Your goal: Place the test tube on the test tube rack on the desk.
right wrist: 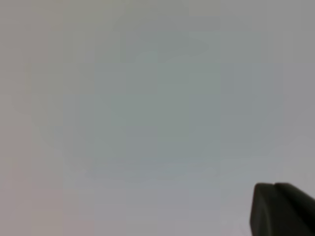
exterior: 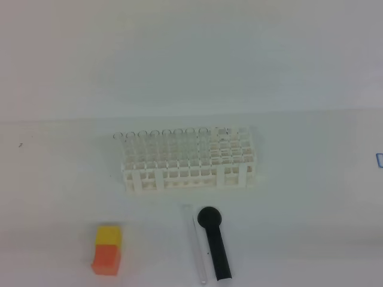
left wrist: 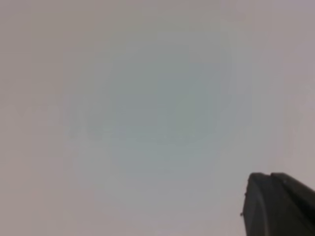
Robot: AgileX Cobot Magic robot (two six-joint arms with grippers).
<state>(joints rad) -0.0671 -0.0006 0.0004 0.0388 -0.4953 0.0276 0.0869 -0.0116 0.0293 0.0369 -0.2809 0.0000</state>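
Note:
The test tube [exterior: 195,245] is a faint clear tube lying flat on the white desk [exterior: 299,227], just left of a black round-headed stick [exterior: 216,248] and in front of the rack. The white lattice test tube rack [exterior: 188,160] stands at mid-table, with a row of clear tubes [exterior: 161,135] upright along its back. Neither arm shows in the exterior high view. In the left wrist view my left gripper [left wrist: 269,176] is a dark tip at the lower right, its fingers pressed together on nothing. My right gripper [right wrist: 274,186] looks the same over blank white in the right wrist view.
A small yellow-and-orange block [exterior: 108,249] sits at the front left of the desk. A small blue mark [exterior: 379,159] shows at the right edge. Both wrist views are blurred and show only a pale surface.

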